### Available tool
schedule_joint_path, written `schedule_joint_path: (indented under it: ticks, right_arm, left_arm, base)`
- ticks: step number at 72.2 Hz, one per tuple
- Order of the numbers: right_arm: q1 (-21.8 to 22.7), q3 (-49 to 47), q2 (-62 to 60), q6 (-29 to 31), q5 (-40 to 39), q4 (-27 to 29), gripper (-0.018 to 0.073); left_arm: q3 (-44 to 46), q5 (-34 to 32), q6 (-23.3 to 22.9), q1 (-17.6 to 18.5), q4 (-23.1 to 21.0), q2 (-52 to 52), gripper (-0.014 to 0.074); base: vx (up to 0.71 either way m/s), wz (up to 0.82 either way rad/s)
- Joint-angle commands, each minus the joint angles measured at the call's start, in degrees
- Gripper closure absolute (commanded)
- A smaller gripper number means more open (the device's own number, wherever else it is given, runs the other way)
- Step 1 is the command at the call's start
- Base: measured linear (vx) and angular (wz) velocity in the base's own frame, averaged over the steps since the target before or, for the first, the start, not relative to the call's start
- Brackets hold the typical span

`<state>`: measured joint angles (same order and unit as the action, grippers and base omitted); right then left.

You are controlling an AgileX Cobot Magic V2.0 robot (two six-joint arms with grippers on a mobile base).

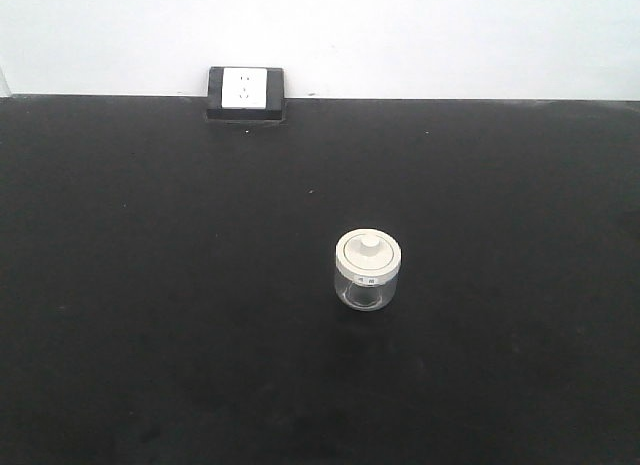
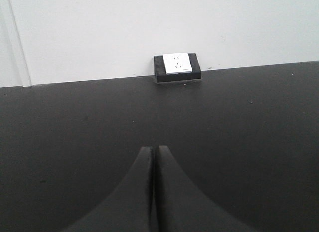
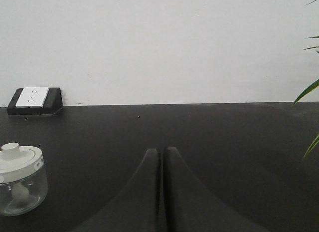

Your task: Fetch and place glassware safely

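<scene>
The glassware is a small squat clear glass jar point(image 1: 367, 273) with a round off-white lid and a central knob, standing upright on the black table point(image 1: 150, 315) a little right of the middle. It also shows at the left edge of the right wrist view point(image 3: 20, 179). My left gripper point(image 2: 153, 149) is shut and empty, low over the table, and the jar is out of its view. My right gripper point(image 3: 163, 149) is shut and empty, to the right of the jar and well apart from it. Neither gripper shows in the front view.
A black block with a white power socket point(image 1: 246, 91) sits at the table's far edge against the white wall; it also shows in the left wrist view point(image 2: 177, 66) and the right wrist view point(image 3: 34, 100). Green plant leaves point(image 3: 310, 90) reach in at the far right.
</scene>
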<state>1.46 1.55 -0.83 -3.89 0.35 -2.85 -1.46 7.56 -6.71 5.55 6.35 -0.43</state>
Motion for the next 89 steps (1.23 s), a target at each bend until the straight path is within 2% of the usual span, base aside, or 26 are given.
schedule_joint_path:
  ticks: [1, 89]
  right_arm:
    - [0.3, 1.1, -0.4, 0.6, -4.1, -0.6, 0.0567]
    - [0.3, 1.1, -0.4, 0.6, -4.1, -0.6, 0.0567]
  left_arm:
    - [-1.7, -3.8, 0.0, 0.0, 0.0, -1.0, 0.0603]
    - [-1.7, -3.8, 0.0, 0.0, 0.0, -1.0, 0.0603]
  base:
    - [0.00, 0.00]
    - [0.00, 0.00]
